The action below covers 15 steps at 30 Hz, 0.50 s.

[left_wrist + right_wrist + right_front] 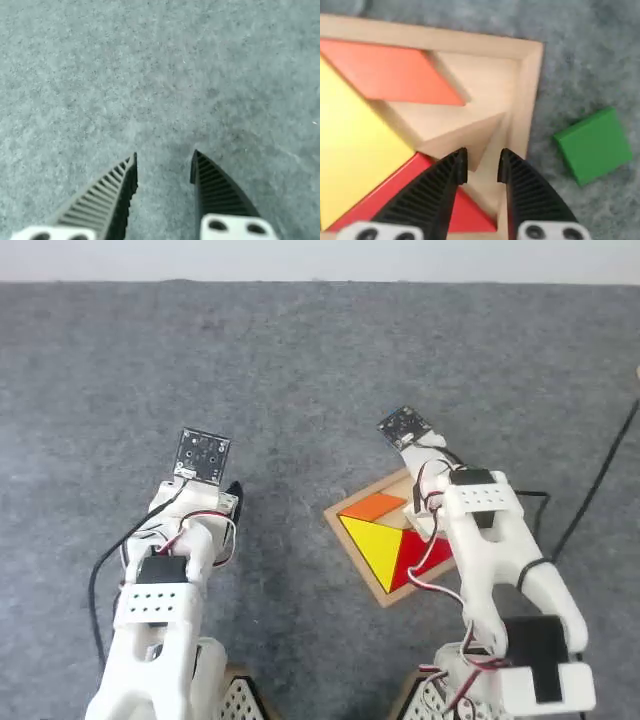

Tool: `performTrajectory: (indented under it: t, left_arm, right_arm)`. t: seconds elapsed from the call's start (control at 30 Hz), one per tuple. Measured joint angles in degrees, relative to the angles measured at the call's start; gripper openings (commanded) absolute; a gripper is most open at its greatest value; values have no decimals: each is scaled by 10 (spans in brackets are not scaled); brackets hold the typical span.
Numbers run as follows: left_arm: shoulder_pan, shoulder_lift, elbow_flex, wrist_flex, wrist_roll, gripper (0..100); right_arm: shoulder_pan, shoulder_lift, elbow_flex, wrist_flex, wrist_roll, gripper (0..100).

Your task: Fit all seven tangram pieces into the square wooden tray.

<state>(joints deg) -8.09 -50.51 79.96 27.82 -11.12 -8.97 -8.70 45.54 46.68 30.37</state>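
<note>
- Your left jaws stand apart with a moderate gap and hold nothing; beneath and ahead of them lies bare grey worktop.
- Your right jaws are nearly together, with a narrow gap. They hang over one corner of the square wooden tray.
- A pale wooden triangle lies in the tray just ahead of the right jaws' tips. Its nearest corner sits beside one tip; you cannot tell from these views whether it is touched.
- The red triangle lies under the right jaws and shows both beside and between them.
- The yellow triangle lies to one side of them, touching the red one.
- The orange parallelogram lies beyond the pale triangle, along the tray's far rim.
- A green square lies on the worktop outside the tray. It is off to the other side of the right jaws, near the tray's rim but apart from it.
</note>
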Motion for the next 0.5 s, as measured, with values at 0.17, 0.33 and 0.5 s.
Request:
performTrajectory:
  t: [0.17, 0.33, 0.5]
  left_arm:
    - [0, 0, 0, 0, 0, 174]
    - [0, 0, 0, 0, 0, 174]
    - [0, 0, 0, 0, 0, 174]
  right_arm:
    - [3, 23, -15, -10, -7, 112]
    - [-20, 25, -16, -20, -9, 112]
    - [-52, 25, -16, -20, -49, 112]
